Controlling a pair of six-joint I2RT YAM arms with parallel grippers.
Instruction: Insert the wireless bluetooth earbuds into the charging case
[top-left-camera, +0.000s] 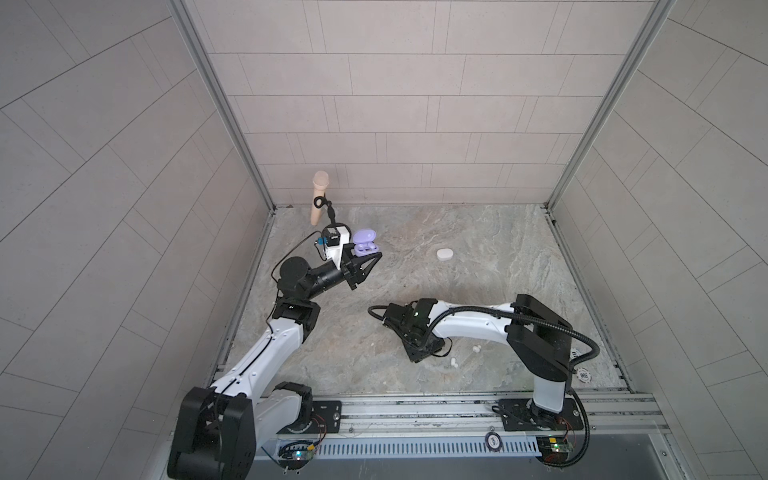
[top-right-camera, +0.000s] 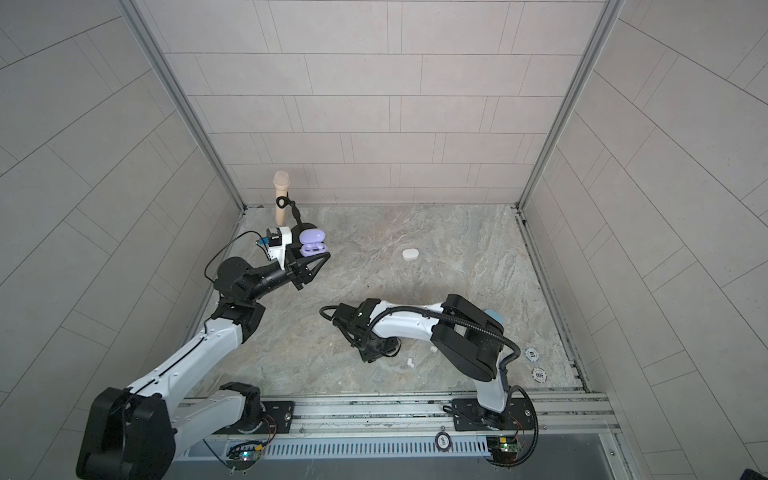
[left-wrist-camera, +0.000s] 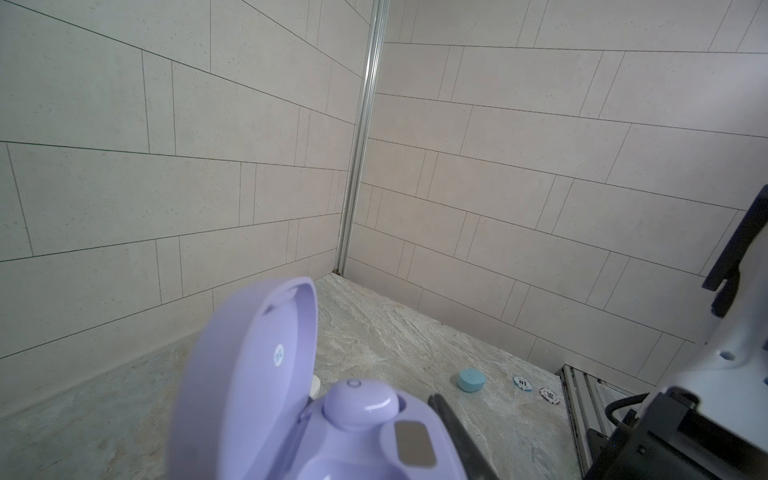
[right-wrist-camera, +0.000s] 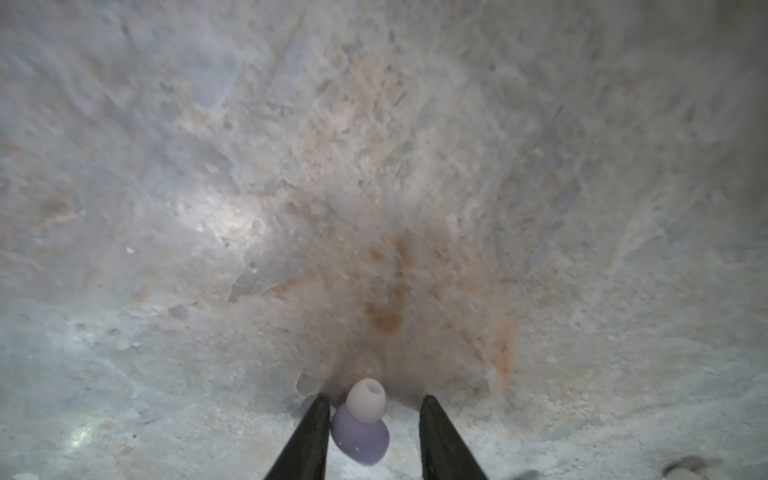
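Our left tool (top-left-camera: 371, 261) clamps the open lilac case (top-left-camera: 365, 246), raised off the bench (top-left-camera: 478, 291), with one lilac earbud (left-wrist-camera: 359, 401) seated inside. Our right tool (right-wrist-camera: 375, 397), jaws parted, straddles a second lilac earbud (right-wrist-camera: 360, 436) lying on the bench; one jaw touches it.

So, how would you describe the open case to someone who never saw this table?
Find the beige microphone standing in the far left corner of the table. Just beside it, the left gripper holds a lilac case. The white case and blue case lie shut; only this one has its lid up.
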